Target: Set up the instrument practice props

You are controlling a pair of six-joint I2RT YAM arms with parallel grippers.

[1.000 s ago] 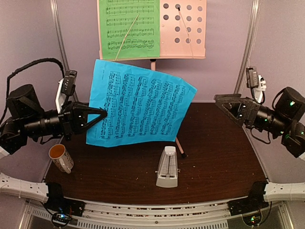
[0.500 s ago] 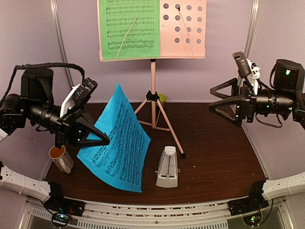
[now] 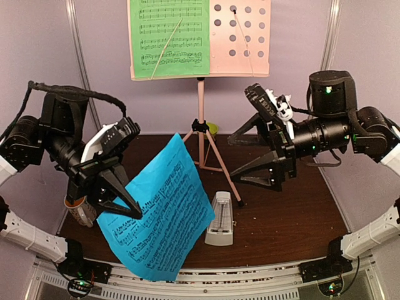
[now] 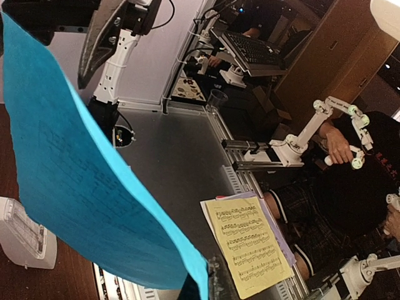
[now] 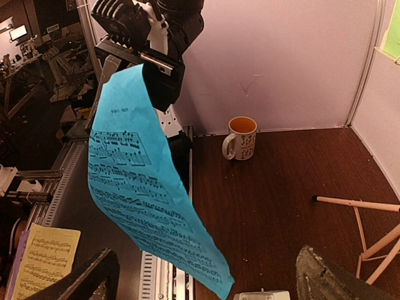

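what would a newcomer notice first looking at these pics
The big blue sheet of music grabs the eye, hanging curled in mid-air at front left, pinched at one edge by the left gripper. Across from it the right gripper hangs wide open, pointing toward the sheet. At the back stands the pink music stand with a green sheet on its desk.

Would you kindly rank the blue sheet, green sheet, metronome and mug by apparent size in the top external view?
1. blue sheet, though it is nearer the camera
2. green sheet, cropped at the top
3. metronome
4. mug, partly hidden
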